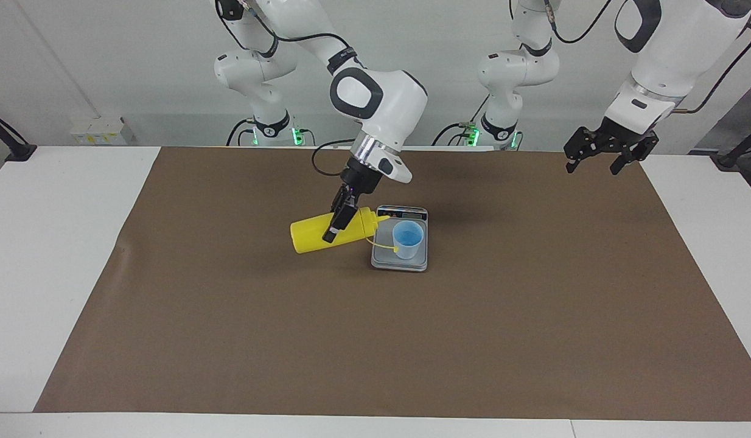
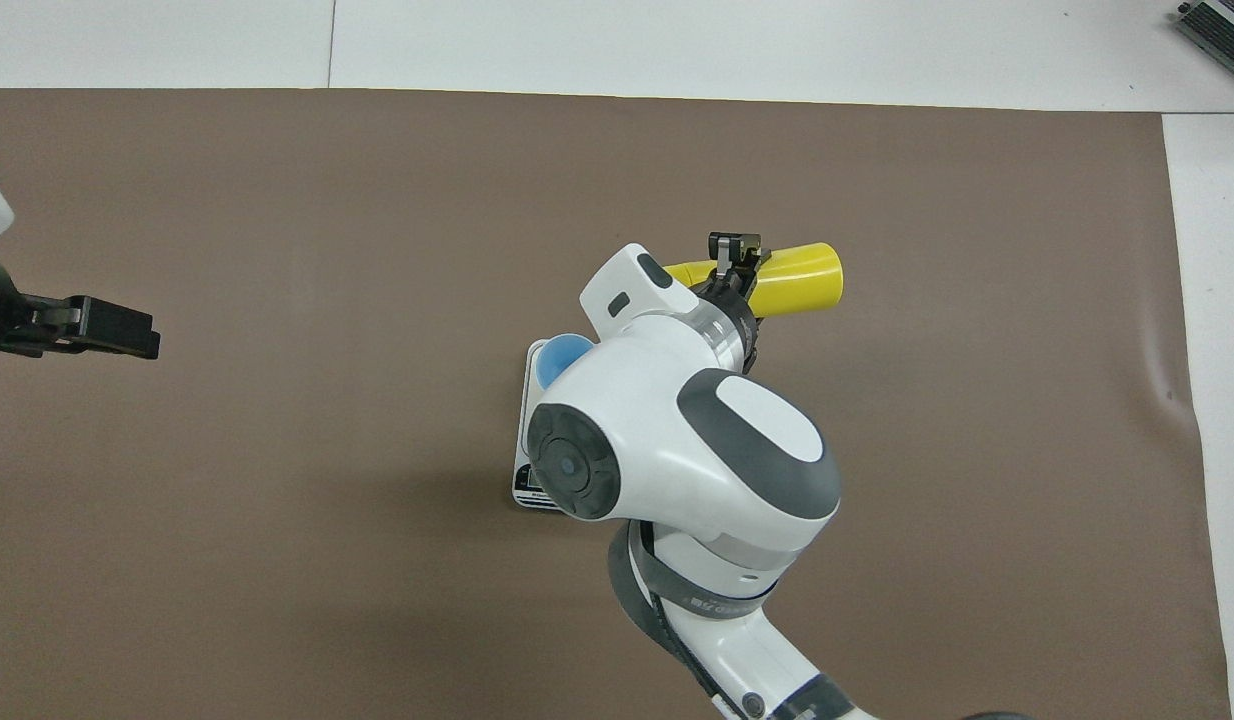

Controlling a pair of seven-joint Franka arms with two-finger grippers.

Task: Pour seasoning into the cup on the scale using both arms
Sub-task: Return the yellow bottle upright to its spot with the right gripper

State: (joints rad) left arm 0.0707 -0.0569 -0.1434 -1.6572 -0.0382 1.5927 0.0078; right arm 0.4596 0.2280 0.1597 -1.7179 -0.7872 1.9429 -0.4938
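The seasoning, a yellow squeeze bottle (image 1: 314,235) (image 2: 795,279), lies almost level in the air with my right gripper (image 1: 337,222) (image 2: 734,268) shut around its middle. Its nozzle points at the scale's edge, short of the cup, and its cap strap (image 1: 378,242) hangs loose. The light blue cup (image 1: 408,238) (image 2: 561,356) stands upright on the silver-grey scale (image 1: 383,260) (image 2: 525,440); the right arm hides much of both in the overhead view. My left gripper (image 1: 593,166) (image 2: 112,331) waits open and empty, raised over the mat's left-arm end.
A brown mat (image 1: 229,340) covers most of the white table. Small white boxes (image 1: 98,130) sit at the table's edge by the right arm's base. A grey device (image 2: 1217,25) lies at the table corner farthest from the robots.
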